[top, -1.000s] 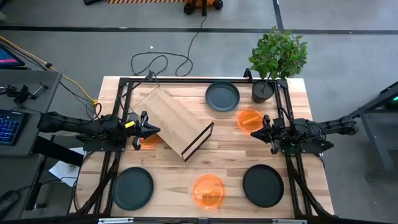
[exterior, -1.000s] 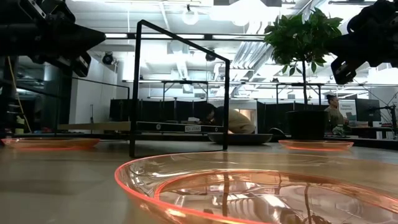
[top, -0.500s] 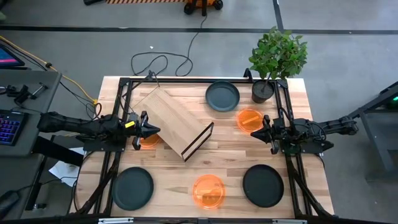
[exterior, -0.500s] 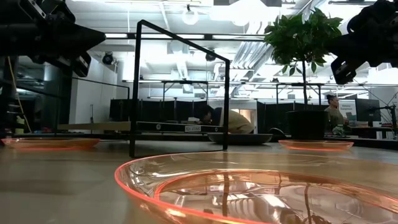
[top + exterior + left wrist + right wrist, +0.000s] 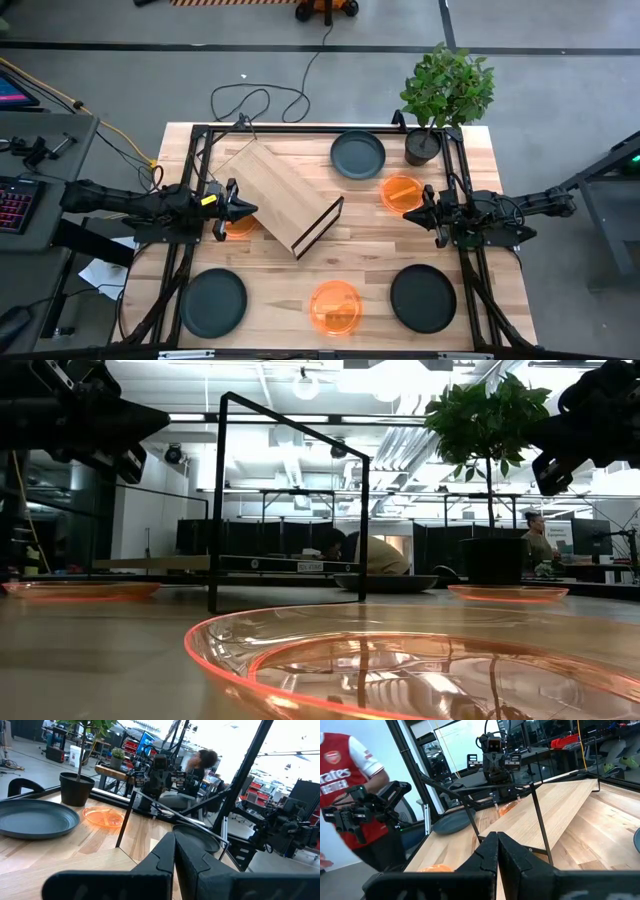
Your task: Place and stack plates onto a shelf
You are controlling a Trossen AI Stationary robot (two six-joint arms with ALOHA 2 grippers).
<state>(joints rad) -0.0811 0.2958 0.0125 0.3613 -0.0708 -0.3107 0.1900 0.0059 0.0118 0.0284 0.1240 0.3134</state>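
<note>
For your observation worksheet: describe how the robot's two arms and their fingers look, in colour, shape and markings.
Both arms are dark, near-black, slender and jointed. The left gripper has a small yellow marking just behind it; the right gripper shows none. The fingers are matte black, flat-sided wedges that taper to a point.

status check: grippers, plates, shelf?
Left gripper and right gripper shut, empty, hovering. Six plates on the table, none on shelf. Shelf sits skewed; nothing blocking.
</note>
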